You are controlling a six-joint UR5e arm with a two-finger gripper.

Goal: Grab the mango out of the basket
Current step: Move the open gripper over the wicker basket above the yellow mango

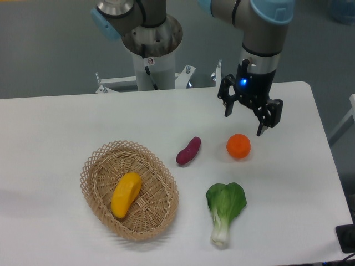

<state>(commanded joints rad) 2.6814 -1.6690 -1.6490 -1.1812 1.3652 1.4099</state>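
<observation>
From where I stand, the mango (126,194) lies inside the basket (94,163), stretched along the basket's floor with one end pointing to about one o'clock and the other to about seven. The basket sits on the white table (50,127) toward the eight o'clock part of the tabletop, and nothing is touching the fruit.

The gripper (243,123) hangs in the air well apart from the basket, out at roughly two o'clock from it. Its two fingers are spread wide and there is nothing between them. A small blue light glows on its body.

Just below the spread fingers, at about six o'clock from them, a round orange fruit (238,146) rests on the table, not touched by either finger. To the nine o'clock side of that fruit lies a purple sweet potato (188,151), tilted, between the orange fruit and the basket's rim. At about five o'clock from the sweet potato a head of bok choy (224,209) lies with its green leaves up the table and its pale stem toward me.
</observation>
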